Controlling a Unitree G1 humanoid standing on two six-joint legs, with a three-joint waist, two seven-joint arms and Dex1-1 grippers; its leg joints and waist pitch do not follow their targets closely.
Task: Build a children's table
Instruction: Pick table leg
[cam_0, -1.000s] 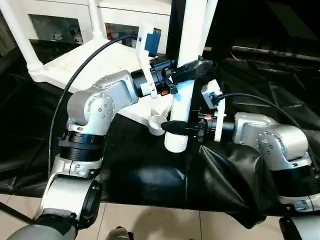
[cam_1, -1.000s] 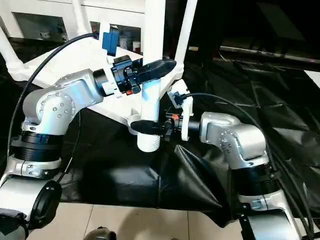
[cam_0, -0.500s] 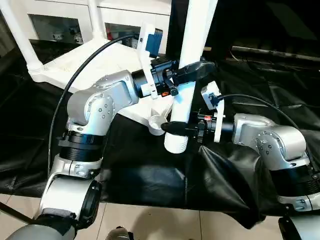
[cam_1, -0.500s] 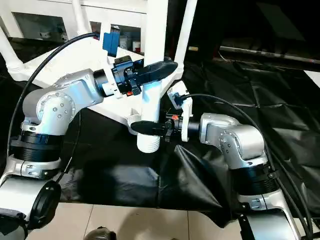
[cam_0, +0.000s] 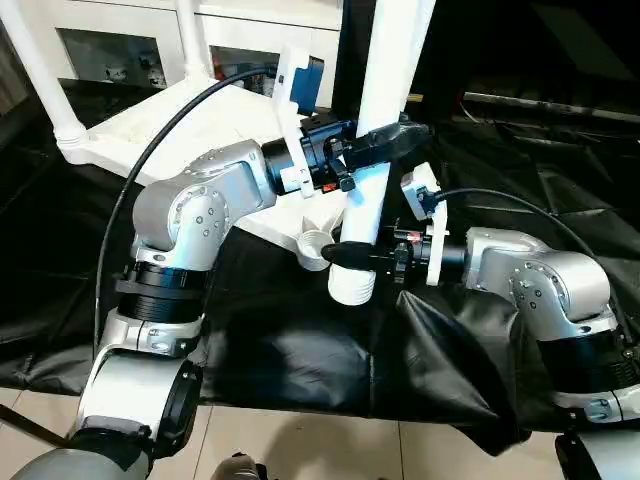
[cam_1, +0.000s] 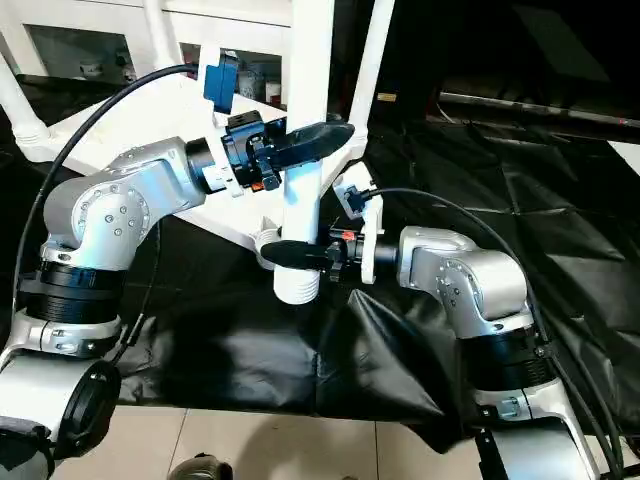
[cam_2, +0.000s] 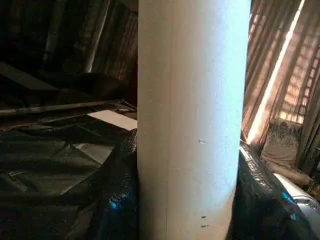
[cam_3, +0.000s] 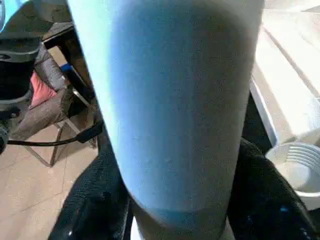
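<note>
The children's table lies upside down: its white tabletop (cam_0: 190, 120) rests on the black cloth, with white legs (cam_0: 35, 70) standing up from its far corners. One more leg (cam_0: 388, 60) stands nearly upright over the near corner socket (cam_0: 317, 246), its ribbed lower end just beside that socket. My left gripper (cam_0: 385, 140) is shut on this leg about halfway up. My right gripper (cam_0: 352, 255) is shut on it near the bottom. Both wrist views show the leg (cam_2: 192, 125) (cam_3: 175, 100) between black fingers (cam_2: 120, 200) (cam_3: 95, 200) that press on its sides.
A white glass-fronted cabinet (cam_0: 110, 45) stands behind the tabletop. Black cloth (cam_0: 300, 350) covers the work surface and hangs in folds over its near edge, with tiled floor (cam_0: 300, 450) below. A black cable (cam_0: 150, 160) loops over my left arm.
My right gripper's fingers have drawn in onto the lower part of the leg. The left gripper and the leg have hardly moved.
</note>
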